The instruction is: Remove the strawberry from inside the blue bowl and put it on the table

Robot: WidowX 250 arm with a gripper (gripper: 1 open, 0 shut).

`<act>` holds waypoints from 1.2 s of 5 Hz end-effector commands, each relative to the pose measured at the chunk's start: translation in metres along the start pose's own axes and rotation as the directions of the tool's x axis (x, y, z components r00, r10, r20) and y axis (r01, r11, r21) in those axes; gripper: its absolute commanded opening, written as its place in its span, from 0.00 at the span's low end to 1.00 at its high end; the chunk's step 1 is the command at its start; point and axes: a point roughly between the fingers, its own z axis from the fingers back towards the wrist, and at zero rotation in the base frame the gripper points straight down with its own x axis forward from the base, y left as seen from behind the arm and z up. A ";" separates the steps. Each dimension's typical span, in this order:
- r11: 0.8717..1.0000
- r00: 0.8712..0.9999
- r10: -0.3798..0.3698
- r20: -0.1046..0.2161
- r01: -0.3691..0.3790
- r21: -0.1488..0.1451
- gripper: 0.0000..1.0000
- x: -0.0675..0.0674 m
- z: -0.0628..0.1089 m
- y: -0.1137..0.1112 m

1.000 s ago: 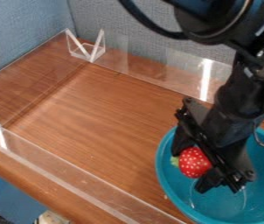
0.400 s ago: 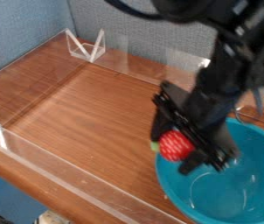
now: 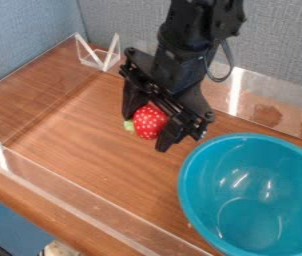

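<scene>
Since a second ago we see the gripper [image 3: 151, 122] carried left, out of the blue bowl [image 3: 254, 190], now clamped on the strawberry [image 3: 148, 122] above the table [image 3: 60, 105].

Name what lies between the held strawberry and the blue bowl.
A gripper finger and bare table separate strawberry, gripped by the hand, from blue bowl, in the camera view.

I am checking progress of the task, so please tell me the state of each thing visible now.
strawberry: held in the air above the table, outside the bowl.
gripper: shut on the strawberry, pointing downward.
blue bowl: upright on the table, empty.
table: bare wood under the strawberry.
</scene>
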 end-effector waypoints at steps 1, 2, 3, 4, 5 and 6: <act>0.999 0.998 -0.032 0.060 0.033 -0.013 0.00 0.003 -0.012 0.002; 0.996 0.995 -0.080 0.056 0.081 -0.023 0.00 0.003 -0.044 0.000; 0.995 0.994 -0.100 0.050 0.101 -0.014 0.00 0.017 -0.053 0.007; 0.992 0.992 -0.123 0.040 0.123 -0.011 0.00 0.024 -0.058 0.010; 0.993 0.992 -0.119 0.029 0.120 -0.012 0.00 0.025 -0.064 0.004; 0.993 0.993 -0.113 0.017 0.113 -0.010 0.00 0.026 -0.068 0.001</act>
